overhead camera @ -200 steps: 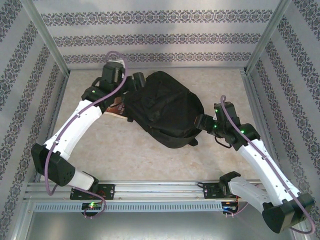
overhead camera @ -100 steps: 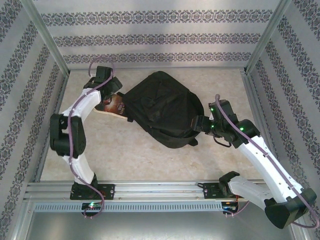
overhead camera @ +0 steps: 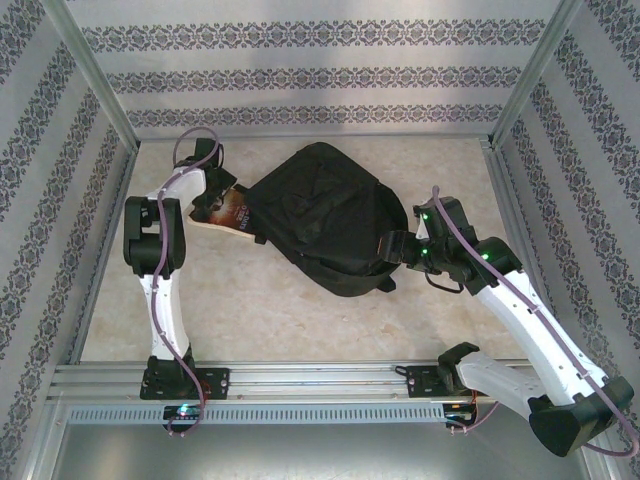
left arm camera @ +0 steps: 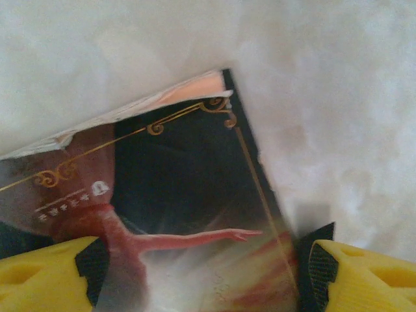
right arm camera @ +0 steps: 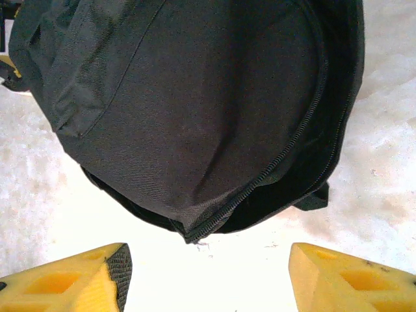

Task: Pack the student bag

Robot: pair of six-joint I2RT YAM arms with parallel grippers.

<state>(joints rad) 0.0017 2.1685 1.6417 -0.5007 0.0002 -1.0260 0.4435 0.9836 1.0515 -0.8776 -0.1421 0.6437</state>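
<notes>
The student bag (overhead camera: 330, 225), a black fabric backpack, lies flat in the middle of the table. In the right wrist view the student bag (right arm camera: 195, 110) has its zipper (right arm camera: 286, 149) partly undone along the near edge. My right gripper (right arm camera: 208, 266) stands open just short of that edge with nothing between its fingers; from above, the right gripper (overhead camera: 388, 245) is at the bag's right side. A dark book (overhead camera: 228, 212) with a dancer on its cover pokes out at the bag's left. My left gripper (left arm camera: 201, 260) is open low over the book (left arm camera: 188, 188), its fingers straddling it.
Patterned walls and metal posts (overhead camera: 100, 90) enclose the pale marbled table (overhead camera: 260, 310). An aluminium rail (overhead camera: 310, 380) with both arm bases runs along the near edge. The left arm (overhead camera: 160, 270) stands folded upright at the left of the table.
The left arm has folded up and drawn back left, its gripper now down over the book. The right gripper has edged slightly closer to the bag.
</notes>
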